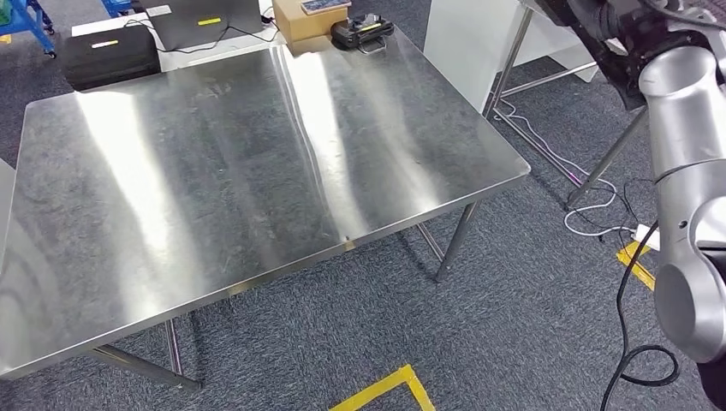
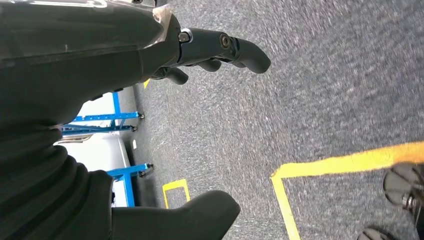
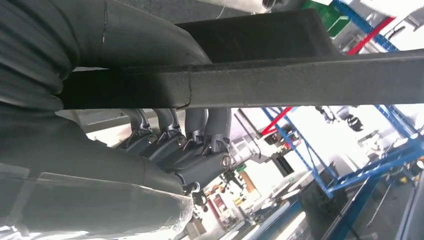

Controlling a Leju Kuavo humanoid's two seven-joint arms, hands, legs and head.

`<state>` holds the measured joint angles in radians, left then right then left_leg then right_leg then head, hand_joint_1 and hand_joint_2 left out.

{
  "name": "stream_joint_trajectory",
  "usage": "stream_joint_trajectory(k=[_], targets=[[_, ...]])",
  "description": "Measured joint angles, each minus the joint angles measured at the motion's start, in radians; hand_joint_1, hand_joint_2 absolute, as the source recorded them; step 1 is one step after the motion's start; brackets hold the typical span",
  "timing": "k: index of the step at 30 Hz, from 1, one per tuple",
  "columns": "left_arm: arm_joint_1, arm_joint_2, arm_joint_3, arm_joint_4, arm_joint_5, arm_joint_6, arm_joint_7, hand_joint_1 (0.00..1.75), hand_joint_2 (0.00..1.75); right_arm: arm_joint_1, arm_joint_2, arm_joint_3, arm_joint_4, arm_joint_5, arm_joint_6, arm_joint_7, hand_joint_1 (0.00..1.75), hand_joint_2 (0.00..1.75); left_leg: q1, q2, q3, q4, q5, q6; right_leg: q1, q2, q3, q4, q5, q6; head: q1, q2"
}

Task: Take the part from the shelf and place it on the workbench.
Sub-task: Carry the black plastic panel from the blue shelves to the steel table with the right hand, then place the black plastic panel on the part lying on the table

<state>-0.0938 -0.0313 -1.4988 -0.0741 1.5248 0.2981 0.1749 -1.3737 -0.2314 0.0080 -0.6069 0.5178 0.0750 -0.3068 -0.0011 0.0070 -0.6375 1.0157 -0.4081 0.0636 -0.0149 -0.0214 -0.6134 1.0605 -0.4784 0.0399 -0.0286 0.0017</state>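
Head view, left to right. Far left, behind the desk (image 1: 214, 171), stands a black case (image 1: 111, 56) with a yellow label. Beside it lies a dark laptop (image 1: 210, 24), also yellow-labelled. The steel desk top is bare metal with strong glare streaks, and it stands on grey carpet (image 1: 514, 325). At its far edge sits a cardboard box (image 1: 301, 24), and just right of that a black battery pack (image 1: 361, 32). A corner of yellow tape (image 1: 385, 390) marks the carpet near the desk's front. Further right, white cables (image 1: 591, 223) trail on the floor beside thin metal legs. At the right edge the silver right arm (image 1: 689, 171) rises out of the top of the picture.

Left hand (image 2: 210, 55): the left wrist view shows it hanging over the carpet, thumb and fingers apart, holding nothing. Yellow tape lines and blue frames (image 2: 115, 120) lie beyond it.

Right hand (image 3: 185, 150): the right wrist view shows its fingers (image 3: 215, 130) curled up against a long dark part (image 3: 280, 80), gripping it from one side. The part runs across the whole picture, held up in the air, well off the desk. Blue racking (image 3: 370, 165) stands behind it.
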Motion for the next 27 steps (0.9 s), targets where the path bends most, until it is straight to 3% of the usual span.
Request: stream_joint_trajectory(k=[3,4,5,6,8,10,11,14,21,27], targets=[[-0.003,0.001,0.0,0.0,0.002,0.005,0.004,0.0,1.75,0.015,-0.003,0.006,0.03,0.013,-0.012,-0.011,1.75,1.75,0.001,-0.013,0.004,-0.004,0.003,0.009,-0.001,0.013,-0.097,0.192,-0.074,-0.007,0.005,0.0],[-0.003,0.0,0.0,-0.001,0.002,0.005,0.006,0.0,1.75,0.023,-0.003,0.008,0.04,0.018,-0.015,-0.012,1.75,1.75,0.001,-0.017,0.004,-0.004,0.002,0.009,-0.001,0.015,-0.125,0.241,-0.086,-0.005,0.005,0.0],[-0.004,0.0,0.0,-0.001,0.003,0.005,0.008,0.0,1.75,0.031,-0.003,0.012,0.049,0.022,-0.019,-0.013,1.75,1.75,0.001,-0.023,0.004,-0.003,0.002,0.009,-0.001,0.016,-0.135,0.251,-0.082,0.001,0.006,0.0],[-0.004,-0.001,0.0,-0.001,0.003,0.006,0.009,0.0,1.75,0.038,-0.003,0.015,0.055,0.025,-0.022,-0.015,1.75,1.75,0.001,-0.027,0.004,-0.002,0.002,0.008,-0.001,0.017,-0.125,0.219,-0.062,0.009,0.007,0.0],[-0.005,-0.003,0.0,-0.002,0.005,0.007,0.012,0.0,1.75,0.044,-0.002,0.02,0.067,0.028,-0.031,-0.02,1.75,1.75,0.0,-0.036,0.004,0.002,-0.001,0.004,-0.003,0.018,-0.059,0.071,0.002,0.021,0.008,0.0],[-0.005,-0.003,0.0,-0.003,0.008,0.01,0.014,0.0,1.75,0.047,-0.001,0.022,0.076,0.025,-0.039,-0.027,1.75,1.75,-0.005,-0.042,0.001,0.009,-0.007,0.0,-0.005,0.019,-0.007,-0.034,0.043,0.018,0.007,0.0],[-0.005,-0.002,0.0,-0.003,0.01,0.011,0.015,0.0,1.75,0.05,0.0,0.022,0.081,0.023,-0.043,-0.03,1.75,1.75,-0.007,-0.044,0.0,0.011,-0.009,0.001,-0.006,0.02,0.0,-0.048,0.048,0.013,0.007,0.0],[-0.004,-0.002,-0.001,-0.003,0.011,0.014,0.016,0.0,1.75,0.063,0.003,0.023,0.094,0.019,-0.05,-0.039,1.75,1.75,-0.007,-0.044,0.001,0.01,-0.009,0.01,-0.005,0.021,0.003,-0.05,0.052,0.008,0.005,0.0],[-0.004,-0.003,-0.012,-0.003,0.005,0.014,0.016,0.0,1.75,0.09,-0.005,0.023,0.116,0.017,-0.079,-0.07,1.75,1.75,-0.005,-0.04,0.007,0.002,-0.007,0.006,-0.001,0.024,0.002,-0.049,0.05,0.005,0.005,0.0],[-0.004,-0.003,-0.014,-0.005,0.009,0.013,0.016,0.0,1.75,0.11,-0.006,0.024,0.131,0.048,-0.122,-0.081,1.75,1.75,-0.005,-0.04,0.007,0.0,-0.008,-0.011,0.0,0.024,0.002,-0.049,0.049,0.003,0.006,0.0]])
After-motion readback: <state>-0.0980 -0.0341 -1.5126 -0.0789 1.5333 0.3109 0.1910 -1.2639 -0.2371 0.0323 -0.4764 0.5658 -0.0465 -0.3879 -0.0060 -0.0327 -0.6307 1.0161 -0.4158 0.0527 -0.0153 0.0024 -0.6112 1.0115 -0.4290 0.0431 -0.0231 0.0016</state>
